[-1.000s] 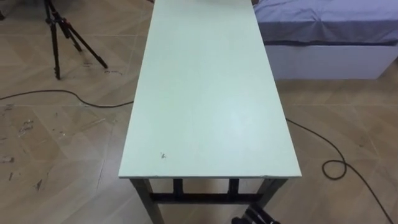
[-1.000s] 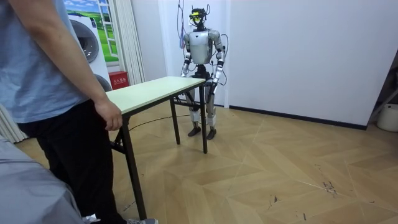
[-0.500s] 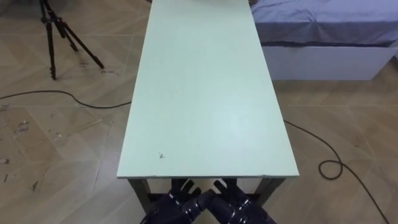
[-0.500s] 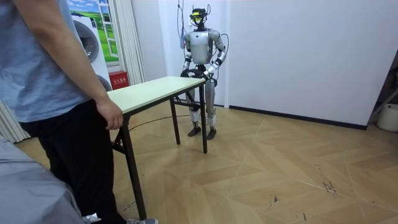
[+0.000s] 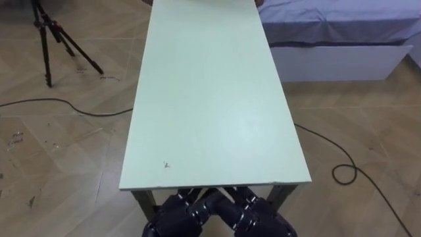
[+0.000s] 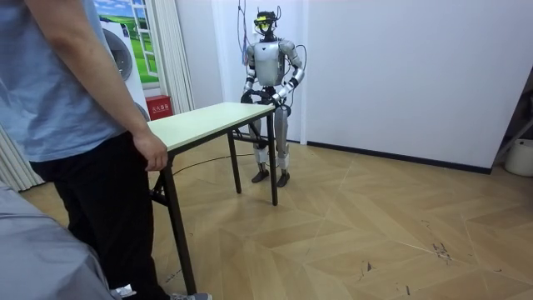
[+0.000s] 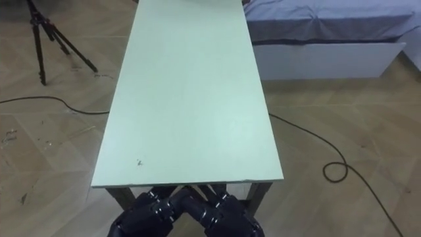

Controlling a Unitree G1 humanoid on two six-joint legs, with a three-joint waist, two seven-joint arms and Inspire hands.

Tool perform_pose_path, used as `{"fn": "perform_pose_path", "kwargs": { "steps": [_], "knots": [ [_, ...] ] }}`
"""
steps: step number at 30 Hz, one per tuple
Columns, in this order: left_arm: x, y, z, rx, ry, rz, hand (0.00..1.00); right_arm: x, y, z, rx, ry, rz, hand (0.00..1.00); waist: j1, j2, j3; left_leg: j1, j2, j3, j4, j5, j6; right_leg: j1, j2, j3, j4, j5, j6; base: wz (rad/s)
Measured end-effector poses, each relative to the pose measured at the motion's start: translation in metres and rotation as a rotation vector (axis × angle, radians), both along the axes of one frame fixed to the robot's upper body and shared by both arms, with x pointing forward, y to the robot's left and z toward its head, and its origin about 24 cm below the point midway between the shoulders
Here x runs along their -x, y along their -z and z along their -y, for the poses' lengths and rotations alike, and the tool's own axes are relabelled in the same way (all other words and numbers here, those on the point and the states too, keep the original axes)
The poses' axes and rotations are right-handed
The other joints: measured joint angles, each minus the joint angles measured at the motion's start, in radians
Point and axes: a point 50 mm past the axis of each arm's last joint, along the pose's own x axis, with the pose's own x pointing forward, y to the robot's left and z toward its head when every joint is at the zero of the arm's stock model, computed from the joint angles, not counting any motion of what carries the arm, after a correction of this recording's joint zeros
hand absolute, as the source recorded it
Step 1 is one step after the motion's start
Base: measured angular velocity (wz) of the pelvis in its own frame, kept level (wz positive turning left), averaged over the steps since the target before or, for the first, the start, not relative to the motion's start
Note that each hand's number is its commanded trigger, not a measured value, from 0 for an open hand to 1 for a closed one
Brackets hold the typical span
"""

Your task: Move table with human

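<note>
Right under the near short edge of the table you've got both of the robot's hands. The left hand and right hand are dark, side by side, and almost meet below the middle of that edge. Their fingers run up under the tabletop, so honestly I can't tell if they're gripping the frame or just resting loose.

The table itself is a long, narrow rectangle with a pale, slightly greenish-white top. It's plain and flat, with nothing on it. There's a tiny dark speck close to the near left corner. Under the top is a dark metal frame with thin dark legs. All of its legs are on the wooden floor.

On the floor to the table's left a dark cable snakes away, and further along that side stands a black tripod. To the table's right another cable loops around. Past that, next to the table's far right corner, is a bed with a white base and a bluish cover.

At the table's far end a person stands right up against it. The person's hand is down at the corner of that end. The robot stands upright at the opposite short end.
</note>
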Motion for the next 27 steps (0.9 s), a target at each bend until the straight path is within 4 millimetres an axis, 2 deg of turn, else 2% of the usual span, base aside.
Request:
{"fn": "perform_pose_path", "kwargs": {
  "steps": [6,9,10,11,12,14,21,24,26,27],
  "knots": [
    [-0.013,-0.003,-0.004,0.069,-0.084,-0.072,0.00,-0.009,-0.001,0.000,-0.033,0.052,-0.059,0.00,0.007,0.001,0.0008,0.000,0.000,0.003,0.002,0.001,0.000,-0.001,0.000,0.002,0.002,0.000,-0.001,-0.01],
    [-0.016,-0.002,-0.007,0.100,-0.129,-0.102,0.00,-0.016,-0.002,0.001,-0.046,0.109,-0.102,0.00,0.026,0.001,0.0014,0.006,0.000,0.008,0.002,0.001,0.000,0.001,0.000,0.011,0.003,0.000,-0.001,-0.05],
    [-0.020,-0.001,-0.011,0.108,-0.163,-0.116,0.00,-0.018,-0.002,0.003,-0.039,0.123,-0.114,0.00,0.030,0.001,0.0031,0.009,-0.001,0.009,0.004,0.001,0.000,0.004,0.000,0.012,0.002,0.000,-0.001,0.00],
    [-0.023,0.000,-0.015,0.117,-0.203,-0.129,0.00,-0.022,-0.003,0.003,-0.038,0.136,-0.121,0.00,0.032,0.003,0.0114,0.017,-0.001,0.009,0.003,0.001,0.000,0.013,0.000,0.013,0.002,0.000,-0.001,0.00],
    [-0.024,0.000,-0.017,0.122,-0.223,-0.136,0.00,-0.024,-0.003,0.004,-0.039,0.146,-0.128,0.00,0.031,0.004,0.0150,0.020,-0.001,0.009,0.002,0.001,0.000,0.015,0.001,0.012,0.002,0.000,-0.001,0.00],
    [-0.028,-0.001,-0.024,0.119,-0.280,-0.150,0.00,-0.030,-0.005,0.005,-0.028,0.174,-0.139,0.00,0.029,0.007,0.0181,0.020,-0.001,0.008,0.001,0.001,0.000,0.015,0.001,0.013,0.002,0.001,-0.001,0.00],
    [-0.029,0.002,-0.025,0.142,-0.352,-0.213,0.00,-0.035,-0.005,0.012,-0.020,0.241,-0.181,0.00,0.029,0.008,0.0152,0.020,0.000,0.005,0.005,0.001,-0.001,0.014,0.002,0.011,0.002,0.001,-0.001,0.00],
    [-0.029,0.003,-0.024,0.164,-0.374,-0.234,0.00,-0.035,-0.004,0.013,-0.007,0.255,-0.195,0.00,0.029,0.008,0.0083,0.022,0.000,0.005,0.006,0.002,-0.001,0.016,0.002,0.011,0.002,0.001,-0.001,0.00],
    [-0.030,0.009,-0.025,0.153,-0.376,-0.256,0.00,-0.035,-0.003,0.014,-0.002,0.266,-0.207,0.00,0.029,0.012,0.0002,0.026,0.000,0.006,0.006,0.002,-0.001,0.019,0.002,0.012,0.001,0.001,-0.001,0.00],
    [-0.030,0.010,-0.025,0.150,-0.375,-0.261,0.00,-0.035,-0.003,0.014,-0.002,0.270,-0.209,0.00,0.030,0.012,0.0002,0.030,0.000,0.007,0.005,0.002,-0.001,0.022,0.002,0.012,0.001,0.000,-0.001,0.00]
  ]
}}
